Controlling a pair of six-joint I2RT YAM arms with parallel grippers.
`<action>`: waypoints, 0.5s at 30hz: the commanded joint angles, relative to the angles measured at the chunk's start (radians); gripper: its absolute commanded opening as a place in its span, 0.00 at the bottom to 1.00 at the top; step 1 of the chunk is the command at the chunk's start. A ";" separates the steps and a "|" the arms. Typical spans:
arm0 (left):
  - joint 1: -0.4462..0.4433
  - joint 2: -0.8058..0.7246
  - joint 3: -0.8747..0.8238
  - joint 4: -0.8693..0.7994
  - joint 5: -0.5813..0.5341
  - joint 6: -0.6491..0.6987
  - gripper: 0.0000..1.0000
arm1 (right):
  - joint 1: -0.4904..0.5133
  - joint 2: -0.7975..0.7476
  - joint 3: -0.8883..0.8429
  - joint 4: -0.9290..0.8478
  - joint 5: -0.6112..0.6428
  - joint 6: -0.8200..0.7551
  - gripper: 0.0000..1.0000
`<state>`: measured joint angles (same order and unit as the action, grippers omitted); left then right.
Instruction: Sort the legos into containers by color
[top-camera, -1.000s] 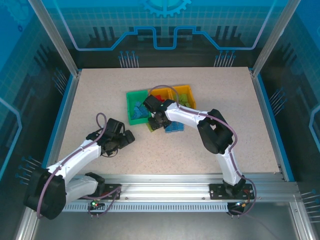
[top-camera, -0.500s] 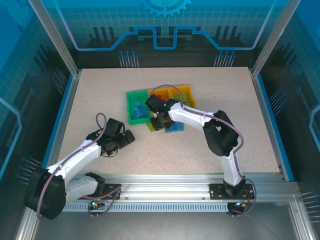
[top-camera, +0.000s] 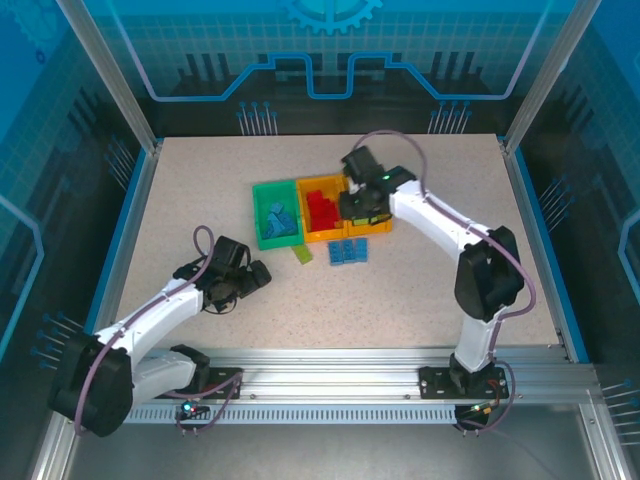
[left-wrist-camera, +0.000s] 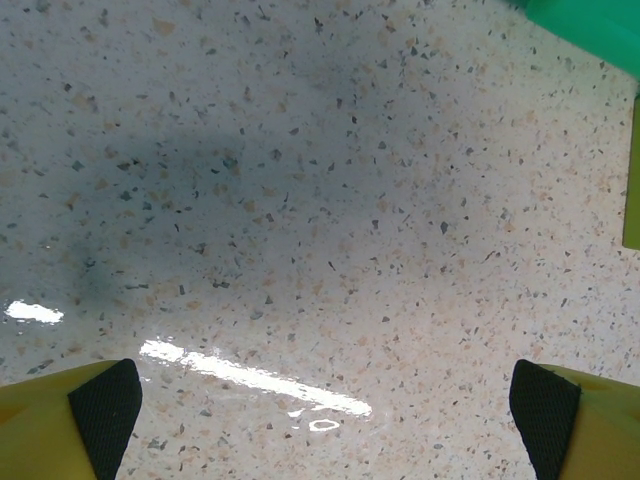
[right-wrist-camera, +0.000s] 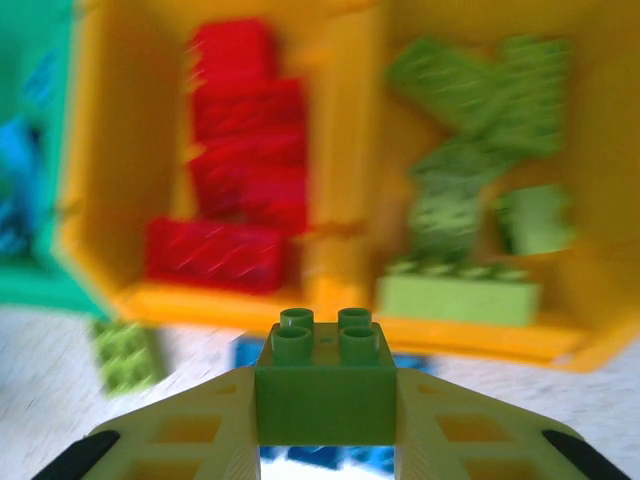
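Note:
My right gripper (right-wrist-camera: 326, 425) is shut on a small green lego (right-wrist-camera: 325, 375), held above the near rim between the two orange containers. The middle orange container (right-wrist-camera: 335, 215) holds red legos (right-wrist-camera: 240, 190); the right orange one (right-wrist-camera: 590, 200) holds lime green legos (right-wrist-camera: 470, 170). The green container (top-camera: 262, 196) at the left has blue legos (top-camera: 279, 222) in it. Loose blue legos (top-camera: 348, 250) and one lime lego (top-camera: 302, 254) lie on the table before the containers. My left gripper (top-camera: 255, 275) rests open over bare table, nothing between its pads (left-wrist-camera: 105, 405).
The speckled table (top-camera: 420, 290) has free room right, left and front of the containers. A corner of the green container (left-wrist-camera: 590, 20) and the edge of the lime lego (left-wrist-camera: 632, 170) show in the left wrist view. Blue rails border the table.
My right gripper rose from the loose legos with the green lego and swung back and right to the orange containers. The left arm has not moved.

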<state>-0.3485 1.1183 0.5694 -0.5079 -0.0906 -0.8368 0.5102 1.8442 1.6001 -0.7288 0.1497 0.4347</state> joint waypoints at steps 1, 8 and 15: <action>0.008 0.018 0.000 0.014 0.033 0.008 0.99 | -0.071 0.023 0.031 -0.001 -0.007 0.020 0.33; 0.008 0.029 0.003 0.020 0.042 0.008 0.99 | -0.136 0.222 0.231 -0.102 -0.006 -0.015 0.34; 0.008 0.031 0.001 0.015 0.037 0.008 0.99 | -0.147 0.297 0.317 -0.135 -0.015 0.006 0.55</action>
<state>-0.3485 1.1442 0.5694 -0.4881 -0.0696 -0.8364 0.3779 2.1307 1.8687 -0.8101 0.1490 0.4347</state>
